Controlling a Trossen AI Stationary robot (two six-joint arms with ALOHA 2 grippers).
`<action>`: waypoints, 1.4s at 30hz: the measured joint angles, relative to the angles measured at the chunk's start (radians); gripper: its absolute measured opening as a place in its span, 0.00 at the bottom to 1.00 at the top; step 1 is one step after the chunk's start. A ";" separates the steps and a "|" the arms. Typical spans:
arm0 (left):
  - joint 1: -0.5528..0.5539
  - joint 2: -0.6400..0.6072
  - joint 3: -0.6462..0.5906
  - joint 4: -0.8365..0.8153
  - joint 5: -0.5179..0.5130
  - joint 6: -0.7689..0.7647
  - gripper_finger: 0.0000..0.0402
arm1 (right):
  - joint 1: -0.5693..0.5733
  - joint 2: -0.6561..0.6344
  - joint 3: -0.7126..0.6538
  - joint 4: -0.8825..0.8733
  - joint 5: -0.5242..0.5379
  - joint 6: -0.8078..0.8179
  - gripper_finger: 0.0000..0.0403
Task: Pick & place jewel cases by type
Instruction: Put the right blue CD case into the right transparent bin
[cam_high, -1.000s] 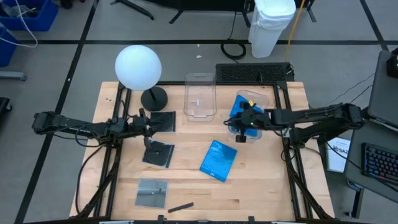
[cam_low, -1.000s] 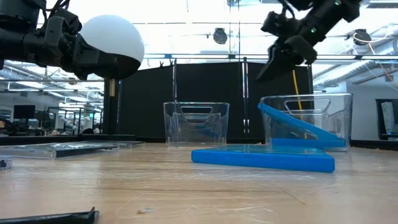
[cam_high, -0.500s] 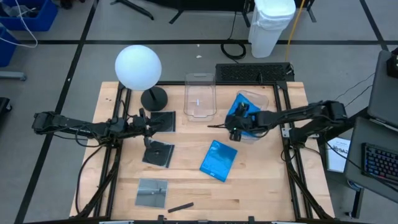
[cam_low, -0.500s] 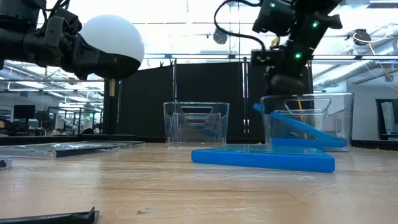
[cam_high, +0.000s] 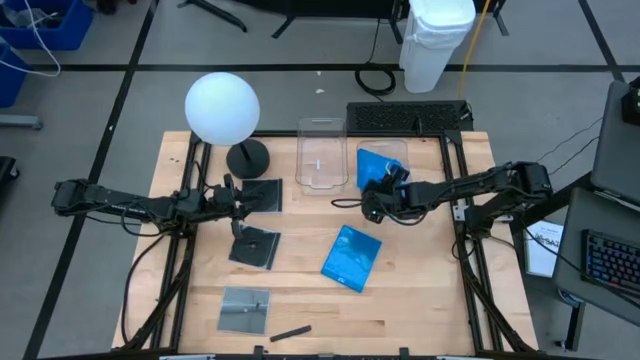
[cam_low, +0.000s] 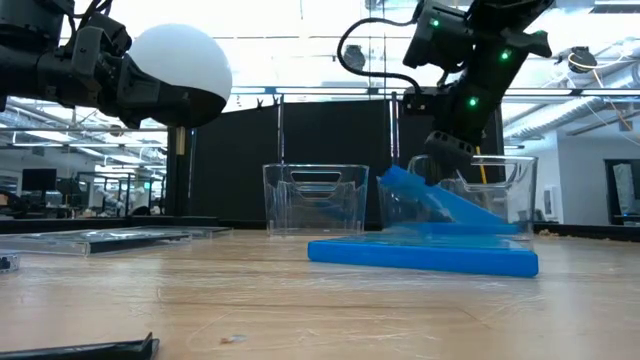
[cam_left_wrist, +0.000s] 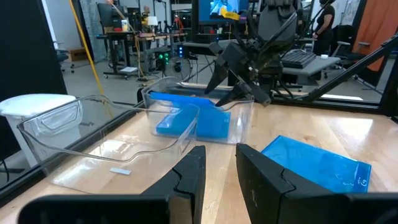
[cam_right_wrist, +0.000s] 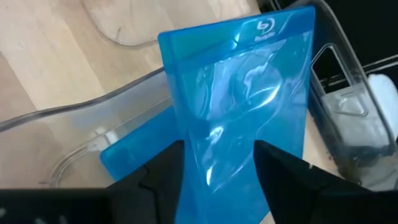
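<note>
Two blue jewel cases (cam_high: 376, 166) are in the right clear tub (cam_high: 399, 152). One lies flat (cam_right_wrist: 134, 155). The other leans on it, tilted up (cam_right_wrist: 242, 106). A third blue case (cam_high: 350, 257) lies flat on the table. Three dark cases lie flat on the left (cam_high: 262, 195) (cam_high: 255, 247) (cam_high: 245, 308). My right gripper (cam_high: 372, 203) is open at the near end of the right tub, also seen in the low view (cam_low: 447, 152). My left gripper (cam_high: 236, 194) is open and empty above the dark cases. My right gripper comes slanting down from the table's right. Both fingertips are over the leaning blue case.
An empty clear tub (cam_high: 322, 155) stands left of the right tub. A lamp with a white globe (cam_high: 222, 107) stands at the far left. A small dark stick (cam_high: 290, 332) lies at the near edge. A keyboard (cam_high: 405, 117) lies beyond the far edge.
My right gripper has come down and gone toward the table's left. The right tub has slid left along the table with it, closer to the empty tub. The two blue cases have stayed inside it, one still leaning.
</note>
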 joint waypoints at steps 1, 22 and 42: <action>0.000 0.000 0.000 0.000 0.000 0.000 0.24 | 0.000 0.000 0.000 -0.003 -0.002 0.010 0.43; 0.000 0.000 0.000 0.000 0.000 0.000 0.24 | 0.019 0.003 -0.005 0.031 0.027 -0.099 0.00; 0.000 0.000 0.000 0.000 0.000 0.000 0.24 | -0.283 -0.199 -0.003 0.341 -0.653 -0.389 0.00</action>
